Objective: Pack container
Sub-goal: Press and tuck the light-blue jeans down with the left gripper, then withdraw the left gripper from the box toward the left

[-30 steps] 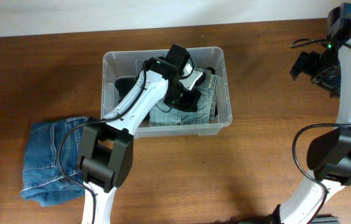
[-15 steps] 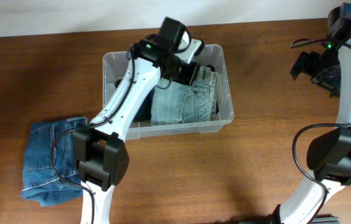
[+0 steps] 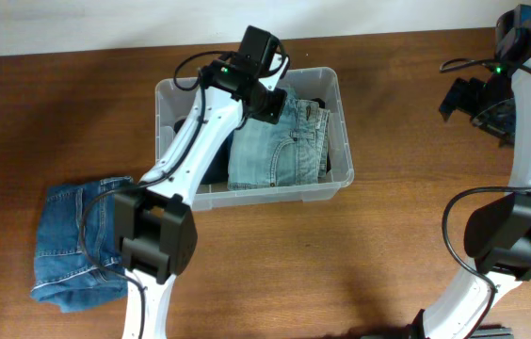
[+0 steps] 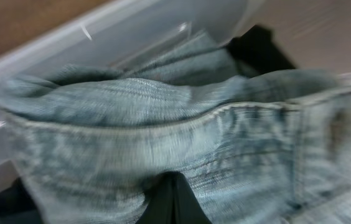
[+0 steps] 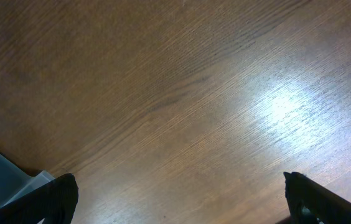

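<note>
The left pincer (image 4: 172, 198) has its fingers pressed together, tip on the pale jeans (image 3: 280, 151) near their 12 o'clock edge; I cannot tell if it nips any cloth. The jeans lie in the container (image 3: 275, 198), which sits toward 12 o'clock on the bench (image 3: 360, 273), with something black (image 3: 183, 124) at their 9 o'clock. On the bench at the container's 8 o'clock lie darker blue jeans (image 3: 68, 245), and far off at 3 o'clock the right pincer (image 5: 178, 180) hangs wide apart.

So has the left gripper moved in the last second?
Yes. In the overhead view the left gripper has shifted from over the middle of the container toward its far rim, and slightly leftward.
</note>
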Controlling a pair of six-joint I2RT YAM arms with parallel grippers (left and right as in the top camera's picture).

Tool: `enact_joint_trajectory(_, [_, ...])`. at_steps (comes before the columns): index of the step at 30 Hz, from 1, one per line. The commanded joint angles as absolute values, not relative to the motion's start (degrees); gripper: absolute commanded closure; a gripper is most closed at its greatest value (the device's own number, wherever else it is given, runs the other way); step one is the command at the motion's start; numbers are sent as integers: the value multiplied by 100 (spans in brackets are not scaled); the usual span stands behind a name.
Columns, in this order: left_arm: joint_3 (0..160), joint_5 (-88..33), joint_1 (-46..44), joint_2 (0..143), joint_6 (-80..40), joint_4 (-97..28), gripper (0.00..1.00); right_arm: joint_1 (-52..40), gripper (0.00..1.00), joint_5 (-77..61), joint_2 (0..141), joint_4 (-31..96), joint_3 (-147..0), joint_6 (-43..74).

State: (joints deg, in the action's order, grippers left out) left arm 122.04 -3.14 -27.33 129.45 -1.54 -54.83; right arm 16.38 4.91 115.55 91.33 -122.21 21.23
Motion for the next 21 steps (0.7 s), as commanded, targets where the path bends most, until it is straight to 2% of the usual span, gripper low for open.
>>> enact_joint_trajectory(1, [12116,-123,-2705,13430,-167,-5472,98,1653,2,497,11566,9137,-12208,2191])
enact_joint_trajectory(3, [12116,-126,-2709,13496,-169,-5472,93,1653,1,499,11566,9137,-12208,2191])
enact_joint_trajectory(9, [12136,-123,-2709,13498,-27,-5454,92,1653,1,499,11566,9137,-12208,2193])
enact_joint_trajectory(14, [12580,-102,-2696,13316,163,-5889,83,1653,2,497,11566,9137,-12208,2191])
enact_joint_trajectory(15, [12755,-97,-2692,13238,187,-6029,78,1653,2,497,11566,9137,-12208,2193])
enact_joint_trajectory(16, [13026,-27,-2681,13122,224,-6252,60,1653,2,497,11566,9137,-12208,2191])
enact_joint_trajectory(19, [13600,325,-2681,12890,226,-6803,37,1653,1,497,11566,9137,-12208,2191])
enact_joint_trajectory(20, [13784,460,-2681,12822,226,-6973,25,1653,1,497,11566,9137,-12208,2191])
enact_joint_trajectory(21, [13996,609,-2672,12735,226,-7177,2,1653,2,497,11566,9137,-12208,2193])
